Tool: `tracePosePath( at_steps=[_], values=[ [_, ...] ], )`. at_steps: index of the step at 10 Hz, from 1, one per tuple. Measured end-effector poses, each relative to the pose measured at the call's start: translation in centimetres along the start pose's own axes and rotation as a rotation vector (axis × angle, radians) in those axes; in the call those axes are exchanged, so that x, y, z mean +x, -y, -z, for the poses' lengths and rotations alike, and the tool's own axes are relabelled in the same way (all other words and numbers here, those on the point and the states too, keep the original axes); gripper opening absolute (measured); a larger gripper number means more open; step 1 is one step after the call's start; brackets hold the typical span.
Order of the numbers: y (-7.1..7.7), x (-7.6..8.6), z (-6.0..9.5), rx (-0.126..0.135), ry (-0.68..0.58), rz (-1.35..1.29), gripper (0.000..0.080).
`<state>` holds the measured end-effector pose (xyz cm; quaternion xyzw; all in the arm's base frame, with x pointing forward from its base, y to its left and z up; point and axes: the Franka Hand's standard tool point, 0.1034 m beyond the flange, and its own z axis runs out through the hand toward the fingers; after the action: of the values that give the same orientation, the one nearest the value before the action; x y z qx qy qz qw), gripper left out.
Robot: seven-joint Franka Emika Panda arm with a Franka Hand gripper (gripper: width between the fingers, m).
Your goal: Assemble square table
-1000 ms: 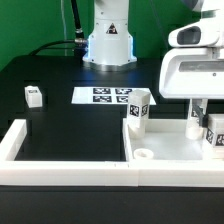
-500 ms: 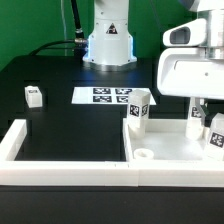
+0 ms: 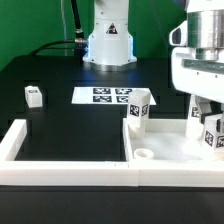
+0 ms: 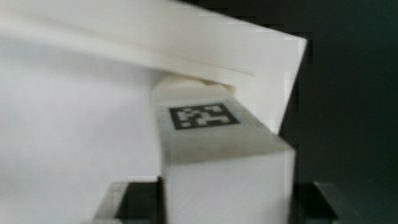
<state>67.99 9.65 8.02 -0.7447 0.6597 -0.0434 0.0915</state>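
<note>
The tool [image 3: 207, 122] sits over the square slab [image 3: 165, 150] on the exterior view's right. The wrist view shows its fingers [image 4: 139, 205] on either side of a tagged leg block [image 4: 217, 150], clamped on it by the look of things. The slab lies on the black surface [image 3: 70, 125], tucked against the border wall [image 3: 20, 140]. A 2nd leg [image 3: 138, 108] stands at its far corner, and a 3rd leg [image 3: 33, 96] lies well apart. The risk now: the hold is at 1 end of the block, so it could swivel or slip. It could also clip the rim and shove the slab.
</note>
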Motion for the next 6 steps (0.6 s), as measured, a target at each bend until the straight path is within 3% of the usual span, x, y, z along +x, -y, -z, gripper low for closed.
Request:
tracePosePath(
  at_steps=[1,6],
  values=[
    [-0.14,0.27,0.08,0.015,0.025,-0.130,0.0307],
    [-0.19,0.19,0.10,0.011,0.027,-0.435,0.0307]
  ],
)
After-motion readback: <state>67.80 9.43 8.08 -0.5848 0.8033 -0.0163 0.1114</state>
